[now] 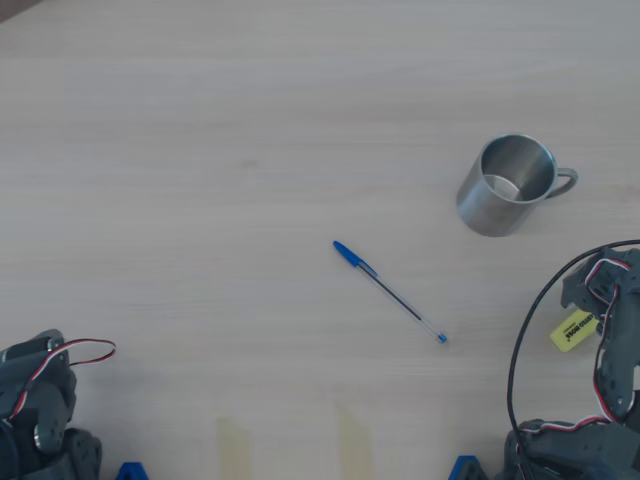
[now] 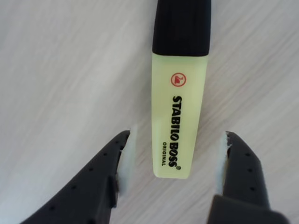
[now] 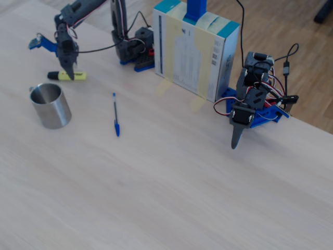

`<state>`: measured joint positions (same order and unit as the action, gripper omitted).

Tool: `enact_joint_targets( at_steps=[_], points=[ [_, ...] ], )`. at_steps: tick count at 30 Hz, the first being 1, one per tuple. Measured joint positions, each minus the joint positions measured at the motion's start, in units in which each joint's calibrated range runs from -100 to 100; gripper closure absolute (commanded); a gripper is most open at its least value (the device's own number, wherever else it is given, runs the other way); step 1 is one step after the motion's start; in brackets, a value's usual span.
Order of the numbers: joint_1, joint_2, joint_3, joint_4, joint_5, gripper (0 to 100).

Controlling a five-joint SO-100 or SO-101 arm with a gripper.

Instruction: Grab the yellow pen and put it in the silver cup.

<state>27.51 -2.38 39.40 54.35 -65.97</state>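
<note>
Nothing done yet: we see pale wood tabletop [image 1: 200, 150], small shiny steel mug [image 1: 506, 186] empty, chunky fluorescent-yellow highlighter with black cap [image 2: 177, 116] flat on tabletop between the spread tool [image 2: 175, 161] fingers, untouched. Grasp, lift, drop remain.

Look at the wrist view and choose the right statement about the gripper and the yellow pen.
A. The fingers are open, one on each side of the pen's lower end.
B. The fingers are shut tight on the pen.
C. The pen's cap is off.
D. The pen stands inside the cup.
A: in the wrist view the gripper is open, with bare table between each finger and the yellow pen.
</note>
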Motion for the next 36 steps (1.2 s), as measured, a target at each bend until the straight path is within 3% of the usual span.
enact_joint_targets(
  at_steps=[14, 30, 36],
  points=[
    [-0.3, 5.8, -0.2, -6.9, 0.0, 73],
    [-0.3, 6.4, -0.3, -7.5, 0.0, 73],
    [0.1, 6.4, -0.7, -7.6, 0.0, 87]
  ],
)
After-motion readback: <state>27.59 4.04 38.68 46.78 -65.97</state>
